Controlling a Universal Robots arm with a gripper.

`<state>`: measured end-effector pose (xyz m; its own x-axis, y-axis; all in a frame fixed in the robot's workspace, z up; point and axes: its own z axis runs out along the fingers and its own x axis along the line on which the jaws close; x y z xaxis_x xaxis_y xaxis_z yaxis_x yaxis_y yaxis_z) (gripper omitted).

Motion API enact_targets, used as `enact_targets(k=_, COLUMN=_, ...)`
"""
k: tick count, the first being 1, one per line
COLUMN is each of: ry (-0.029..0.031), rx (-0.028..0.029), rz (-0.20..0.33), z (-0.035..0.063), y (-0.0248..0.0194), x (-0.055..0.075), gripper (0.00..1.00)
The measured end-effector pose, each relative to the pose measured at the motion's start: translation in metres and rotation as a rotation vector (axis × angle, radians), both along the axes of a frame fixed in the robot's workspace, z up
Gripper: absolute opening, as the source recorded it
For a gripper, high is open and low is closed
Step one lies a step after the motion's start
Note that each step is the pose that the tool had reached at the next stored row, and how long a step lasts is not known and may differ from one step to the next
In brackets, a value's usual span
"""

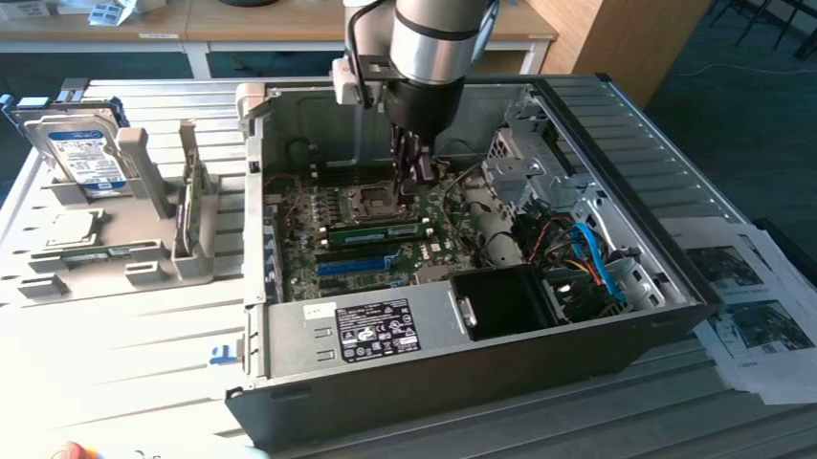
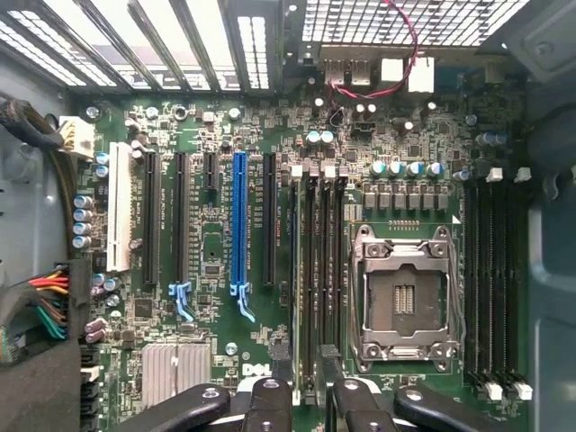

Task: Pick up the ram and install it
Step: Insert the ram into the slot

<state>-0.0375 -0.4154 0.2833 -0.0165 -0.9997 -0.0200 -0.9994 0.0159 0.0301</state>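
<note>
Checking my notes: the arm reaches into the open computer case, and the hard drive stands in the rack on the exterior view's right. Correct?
Wrong side: the exterior view shows the hard drive standing in the rack on its left. The arm does reach into the open computer case.

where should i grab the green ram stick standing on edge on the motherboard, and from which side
Probably pinch the ram across its two flat faces at the upper long edge, near the middle, coming straight down. It stands on edge on the motherboard, so only its top edge is free, and the case walls block the sides while the top is open.
</note>
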Motion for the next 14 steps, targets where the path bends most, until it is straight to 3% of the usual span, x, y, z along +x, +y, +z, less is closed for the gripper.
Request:
enact_targets(k=8, ry=0.0, rx=0.0, rz=0.0, z=0.0115, y=0.0, x=0.0, gripper=0.25)
enact_targets(k=14, ry=0.0, rx=0.0001, rz=0.0, z=0.0121, y=0.0, x=0.0, gripper=0.25)
